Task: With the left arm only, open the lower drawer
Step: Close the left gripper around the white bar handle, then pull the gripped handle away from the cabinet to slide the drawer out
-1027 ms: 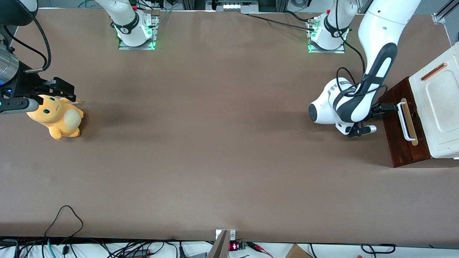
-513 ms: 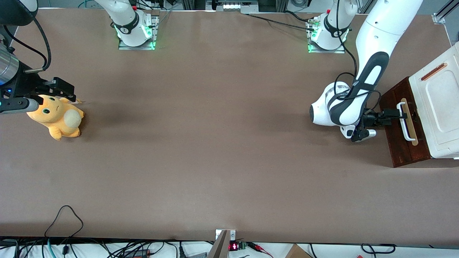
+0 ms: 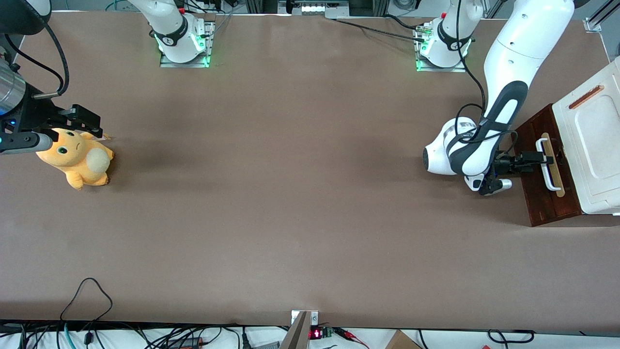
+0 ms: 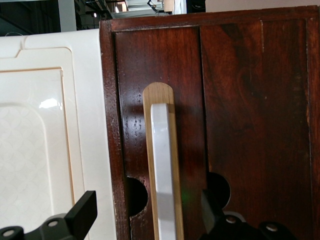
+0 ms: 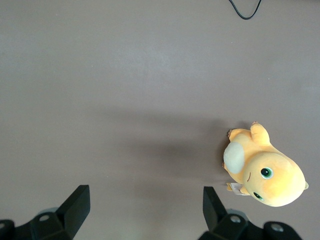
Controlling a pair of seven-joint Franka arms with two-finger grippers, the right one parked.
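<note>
The lower drawer [image 3: 538, 194] shows its dark reddish-brown front below the white cabinet top, at the working arm's end of the table. Its white bar handle [image 3: 549, 167] lies on a tan strip. The left arm [image 3: 506, 92] reaches down to it. My gripper [image 3: 536, 158] is open at the handle's middle. In the left wrist view the handle [image 4: 163, 165] passes between the two black fingers [image 4: 82, 216] of the gripper [image 4: 147, 206], which do not touch it. The drawer front [image 4: 250, 110] fills that view, and none of the drawer's inside shows.
The white moulded cabinet top [image 3: 593, 140] sits above the drawer front and also shows in the wrist view [image 4: 45, 125]. An orange plush toy [image 3: 77, 157] lies at the parked arm's end of the table.
My gripper has moved in from just short of the handle, and now sits at the handle's middle, closer in to the drawer front.
</note>
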